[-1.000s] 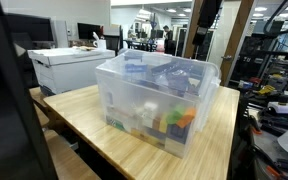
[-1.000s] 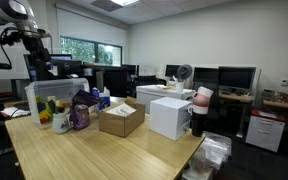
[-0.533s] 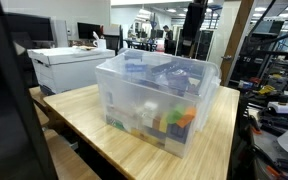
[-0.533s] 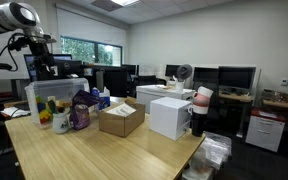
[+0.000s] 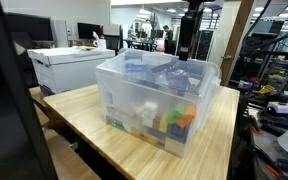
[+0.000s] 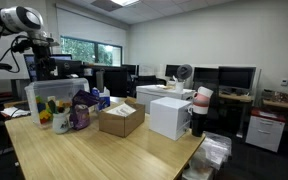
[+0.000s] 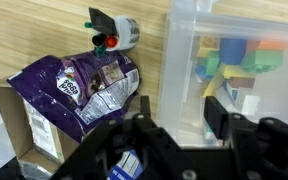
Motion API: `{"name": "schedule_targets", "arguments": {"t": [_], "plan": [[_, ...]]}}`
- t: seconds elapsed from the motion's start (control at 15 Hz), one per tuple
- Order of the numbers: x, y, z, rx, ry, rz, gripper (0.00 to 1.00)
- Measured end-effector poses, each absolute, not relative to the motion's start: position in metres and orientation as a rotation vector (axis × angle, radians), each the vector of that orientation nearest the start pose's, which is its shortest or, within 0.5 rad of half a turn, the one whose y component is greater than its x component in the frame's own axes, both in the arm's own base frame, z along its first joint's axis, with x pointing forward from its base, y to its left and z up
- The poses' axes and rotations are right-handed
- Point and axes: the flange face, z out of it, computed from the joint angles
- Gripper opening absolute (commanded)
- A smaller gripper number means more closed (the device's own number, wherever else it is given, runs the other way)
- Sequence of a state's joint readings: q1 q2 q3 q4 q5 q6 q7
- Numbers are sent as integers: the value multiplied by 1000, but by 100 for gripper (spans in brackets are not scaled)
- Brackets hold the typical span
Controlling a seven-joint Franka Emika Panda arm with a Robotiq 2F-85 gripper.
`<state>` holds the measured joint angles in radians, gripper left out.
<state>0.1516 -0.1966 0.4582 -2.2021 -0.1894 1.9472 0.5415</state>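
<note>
Wrist view: your claw (image 7: 174, 125) spread open, nothing grasped.
Your claw sits empty at bottom centre; the purple bag (image 7: 89, 85) lies left of centre, beside the clear bin (image 7: 180, 70) of coloured blocks (image 7: 234, 62) at right. Judged from this, no pick-up is finished yet.

- The arm (image 6: 19, 18) is showing glossy white, rounded shells, with darker bands at its joints.
- The gripper (image 7: 174, 120) is appearing matte black, with an angular housing and two blocky fingers (image 7: 213, 112).
</note>
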Motion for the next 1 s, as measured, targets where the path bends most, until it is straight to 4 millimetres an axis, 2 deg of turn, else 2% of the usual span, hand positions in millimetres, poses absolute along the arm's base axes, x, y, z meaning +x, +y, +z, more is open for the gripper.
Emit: {"name": "schedule_targets", "arguments": {"t": [0.27,0.73,0.87,0.93,1.0], "plan": [[405,269,450,-3396,-213,-102,10],[407,266,450,-3394,-201,-93,1],[408,265,450,-3394,-199,-90,5],[408,265,450,-3393,-198,-89,30],[408,265,450,-3393,-196,-88,30]]}}
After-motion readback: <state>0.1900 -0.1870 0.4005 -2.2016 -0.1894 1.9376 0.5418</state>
